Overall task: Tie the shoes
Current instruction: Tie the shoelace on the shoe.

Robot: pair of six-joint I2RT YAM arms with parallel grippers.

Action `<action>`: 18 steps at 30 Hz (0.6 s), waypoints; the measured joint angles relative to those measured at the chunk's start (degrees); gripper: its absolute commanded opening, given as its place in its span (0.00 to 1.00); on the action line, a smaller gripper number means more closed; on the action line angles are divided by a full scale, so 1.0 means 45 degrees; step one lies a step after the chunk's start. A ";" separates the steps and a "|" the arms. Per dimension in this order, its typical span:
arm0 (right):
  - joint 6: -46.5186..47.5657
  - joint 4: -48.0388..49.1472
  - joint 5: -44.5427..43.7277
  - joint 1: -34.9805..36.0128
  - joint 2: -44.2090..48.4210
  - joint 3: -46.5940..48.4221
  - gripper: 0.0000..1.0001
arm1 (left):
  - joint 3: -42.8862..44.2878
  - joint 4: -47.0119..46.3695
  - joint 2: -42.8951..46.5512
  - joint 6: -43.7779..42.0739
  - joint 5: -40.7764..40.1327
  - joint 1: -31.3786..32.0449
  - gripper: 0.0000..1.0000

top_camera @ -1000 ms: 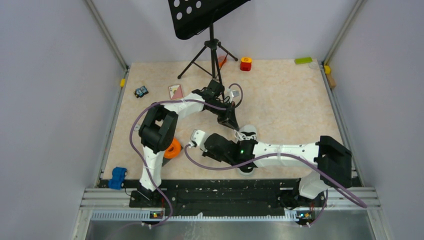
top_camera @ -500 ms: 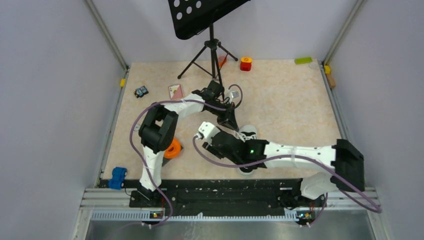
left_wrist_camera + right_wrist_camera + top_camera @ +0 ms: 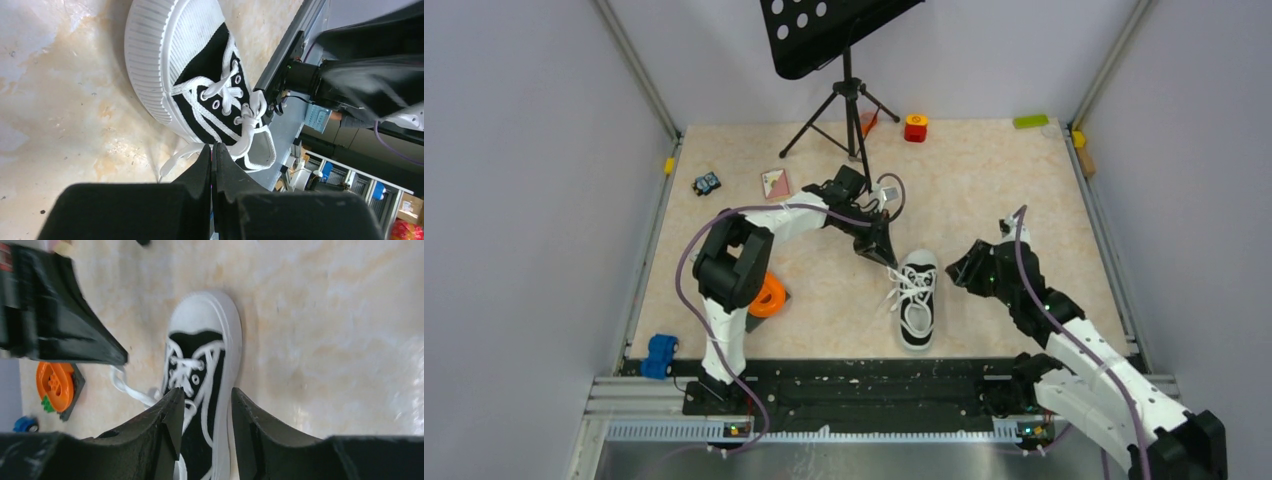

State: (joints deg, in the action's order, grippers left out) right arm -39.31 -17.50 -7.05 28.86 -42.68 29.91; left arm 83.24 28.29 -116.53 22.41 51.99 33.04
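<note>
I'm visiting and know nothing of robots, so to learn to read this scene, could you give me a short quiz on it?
1. True or false: the right pincer is clamped on the sneaker.
2. The sneaker's white toe cap points: A toward the arms' bases; B toward the music stand; C toward the left wall.
3. Fill in: the ___ pincer is shut, beside the toe cap.
Key: 1 false, it stands open, clear of the sneaker. 2 B. 3 left pincer.
</note>
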 measured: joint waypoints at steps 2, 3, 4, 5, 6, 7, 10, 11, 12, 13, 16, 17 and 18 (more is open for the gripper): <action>-0.0845 -0.0019 0.1214 -0.0631 -0.0078 -0.0792 0.41 | -0.0029 0.0000 0.0141 -0.0010 -0.0005 0.0029 0.00; -0.1166 -0.0029 0.1753 -0.0724 -0.0272 -0.1078 0.41 | -0.0029 -0.0005 0.0185 -0.0010 -0.0005 0.0058 0.00; -0.1433 -0.0024 0.2200 -0.0748 -0.0466 -0.1258 0.41 | -0.0029 -0.0005 0.0228 -0.0015 -0.0010 0.0083 0.00; -0.1656 -0.0024 0.2594 -0.0772 -0.0612 -0.1341 0.41 | -0.0034 -0.0005 0.0248 -0.0015 -0.0015 0.0112 0.00; -0.1792 0.0010 0.2861 -0.0777 -0.0724 -0.1345 0.41 | -0.0034 -0.0005 0.0257 -0.0015 -0.0024 0.0146 0.00; -0.1923 0.0151 0.3079 -0.0777 -0.0811 -0.1345 0.41 | -0.0039 -0.0005 0.0262 -0.0015 -0.0044 0.0170 0.00; -0.2195 0.0661 0.3614 -0.0782 -0.1146 -0.1341 0.40 | -0.0049 0.0000 0.0262 -0.0015 -0.0063 0.0199 0.00; -0.2229 0.0782 0.3716 -0.0787 -0.1282 -0.1341 0.40 | -0.0049 0.0000 0.0262 -0.0015 -0.0073 0.0209 0.00; -0.2288 0.0923 0.3852 -0.0787 -0.1457 -0.1341 0.40 | -0.0049 0.0000 0.0262 -0.0015 -0.0087 0.0219 0.00; -0.2312 0.1039 0.3934 -0.0787 -0.1583 -0.1341 0.40 | -0.0049 0.0000 0.0262 -0.0015 -0.0087 0.0219 0.00; -0.2317 0.1350 0.4129 -0.0787 -0.1899 -0.1341 0.40 | -0.0049 0.0000 0.0262 -0.0015 -0.0087 0.0228 0.00; -0.2307 0.1413 0.4192 -0.0787 -0.2011 -0.1341 0.39 | -0.0049 0.0000 0.0262 -0.0015 -0.0087 0.0233 0.00; -0.2293 0.1452 0.4235 -0.0787 -0.2123 -0.1341 0.39 | -0.0049 0.0000 0.0262 -0.0015 -0.0087 0.0243 0.00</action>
State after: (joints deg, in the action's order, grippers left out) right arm -49.63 -10.96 12.01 25.32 -52.23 23.88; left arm 83.02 28.29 -115.35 22.35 51.59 34.13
